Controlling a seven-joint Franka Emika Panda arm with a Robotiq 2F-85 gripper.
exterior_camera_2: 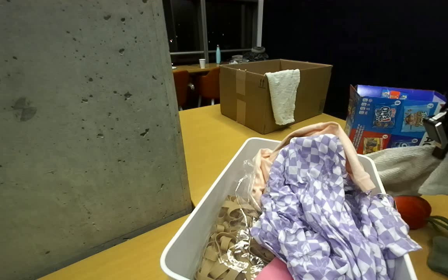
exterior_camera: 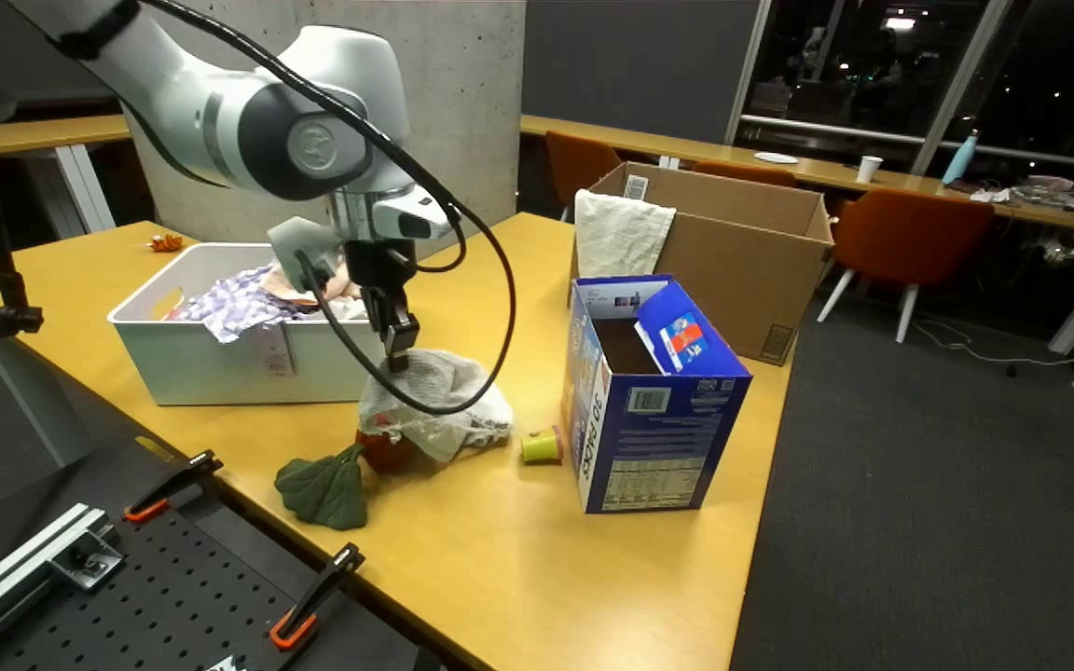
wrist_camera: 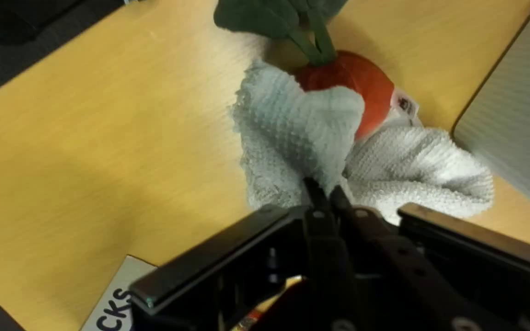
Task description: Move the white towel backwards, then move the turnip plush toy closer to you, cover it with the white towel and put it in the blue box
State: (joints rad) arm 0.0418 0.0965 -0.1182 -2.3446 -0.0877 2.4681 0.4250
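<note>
Black claw (wrist_camera: 324,187) at the bottom of the wrist view pinches the white towel (wrist_camera: 311,138) mid-frame, which partly covers the red plush toy (wrist_camera: 361,82), upper centre.

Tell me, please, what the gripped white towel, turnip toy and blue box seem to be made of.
White towel: probably cotton, matte, from its nubbly weave.
Turnip toy: likely stuffed fabric, mostly matte, judging by its limp leaves and tag.
Blue box: smooth printed cardboard, given its folded flap; coating unclear.

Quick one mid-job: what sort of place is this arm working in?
Probably an office or lab: in an exterior view, orange chairs stand at a long desk, with a perforated black plate in the foreground.
</note>
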